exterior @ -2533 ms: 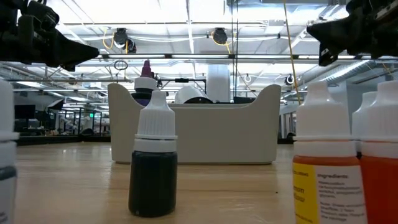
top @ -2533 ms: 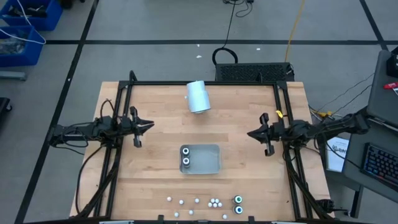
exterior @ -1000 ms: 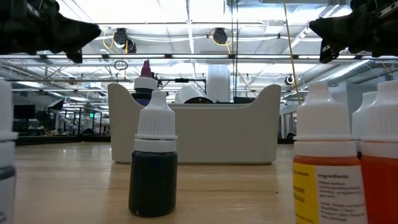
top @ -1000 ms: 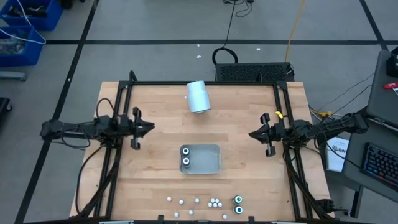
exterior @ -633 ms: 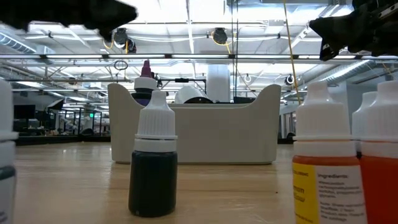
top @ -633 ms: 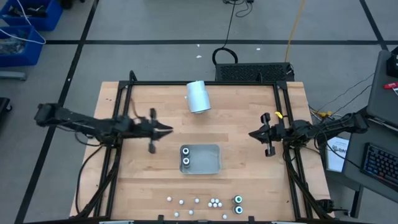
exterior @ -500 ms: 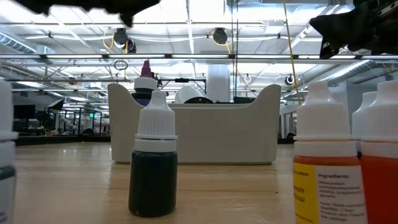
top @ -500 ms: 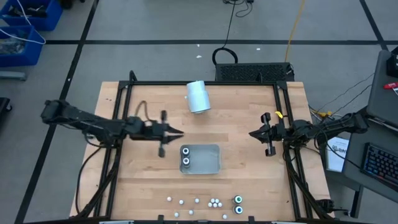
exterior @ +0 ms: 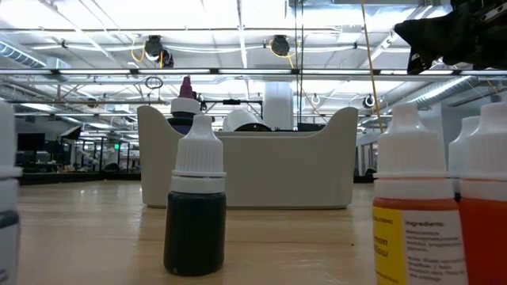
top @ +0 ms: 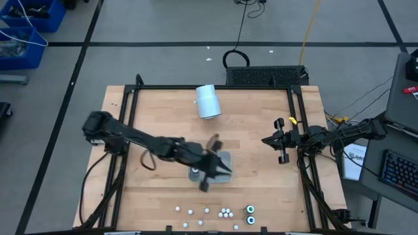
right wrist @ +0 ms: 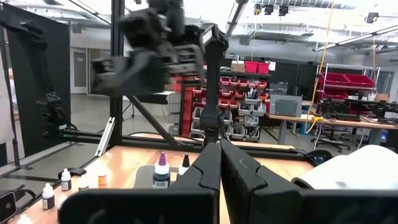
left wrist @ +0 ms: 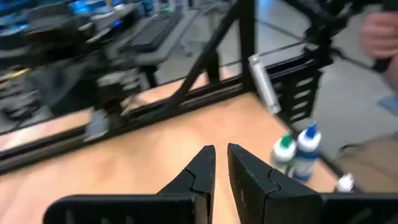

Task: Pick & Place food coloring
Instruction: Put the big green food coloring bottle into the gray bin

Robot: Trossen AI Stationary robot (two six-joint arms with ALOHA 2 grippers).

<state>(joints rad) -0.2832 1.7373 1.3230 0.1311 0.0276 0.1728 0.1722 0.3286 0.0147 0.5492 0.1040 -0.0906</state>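
Note:
The food coloring stands as little bottles along the table's near edge: white-capped ones [top: 208,211] and two dark ringed ones [top: 250,215]. The low view shows a dark bottle [exterior: 196,214] and orange ones [exterior: 412,214] up close. A purple-capped bottle [exterior: 186,99] stands in the grey tray [top: 227,156]. My left gripper [top: 227,172] reaches over the tray's near right part. Its fingers [left wrist: 205,169] are a narrow gap apart with nothing between them. A green-capped bottle [left wrist: 285,152] and a blue-capped one [left wrist: 308,144] lie ahead of it. My right gripper [top: 264,140] waits shut at the right.
A pale-blue cylinder [top: 208,101] lies on its side at the table's far middle. Black frame rails [top: 300,124] run along the table's left, right and far sides. Bare wood lies between the tray and the row of bottles.
My left gripper has swung from the table's left edge toward the middle and the near edge and now reaches out over the tray. It has passed out of the top of the low view. Its fingers look unchanged. No bottle has moved.

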